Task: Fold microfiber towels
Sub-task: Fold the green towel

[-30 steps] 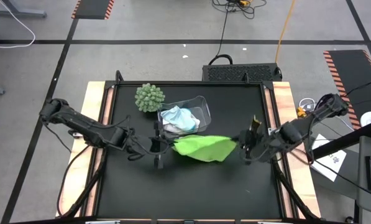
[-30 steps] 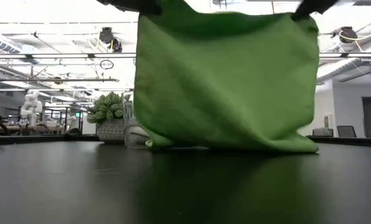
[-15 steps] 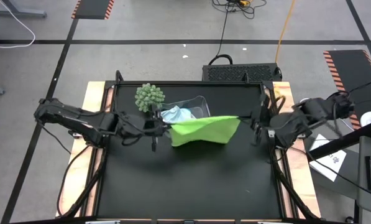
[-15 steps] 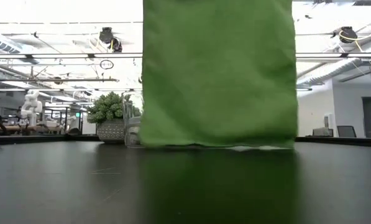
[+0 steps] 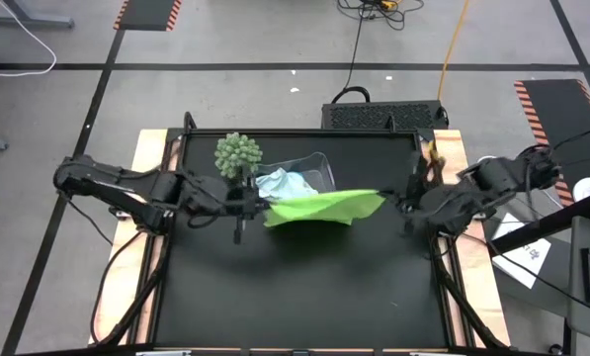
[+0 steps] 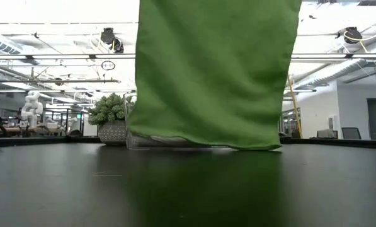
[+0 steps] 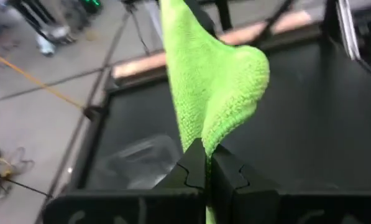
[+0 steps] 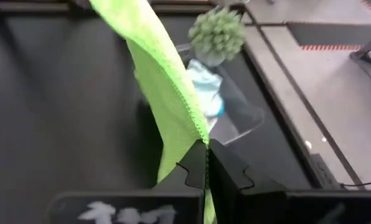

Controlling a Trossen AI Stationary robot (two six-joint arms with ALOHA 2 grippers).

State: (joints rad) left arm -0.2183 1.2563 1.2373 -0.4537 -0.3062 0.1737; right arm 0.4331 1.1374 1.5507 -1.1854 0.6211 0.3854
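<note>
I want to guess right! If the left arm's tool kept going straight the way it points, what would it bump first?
Probably the lime green towel it is pinching, which stretches straight ahead of the left tool. Farther along that line sits the right tool, holding the towel's other end. Depth is hard to judge.

Bright, even overhead light; wrist views blurred, perhaps by motion.

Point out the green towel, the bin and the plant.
green towel [image 5: 319,208], high view, middle of the stretched cloth.
bin [image 5: 319,169], high view, clear far wall.
plant [image 5: 237,154], high view, centre of the spiky ball.
</note>
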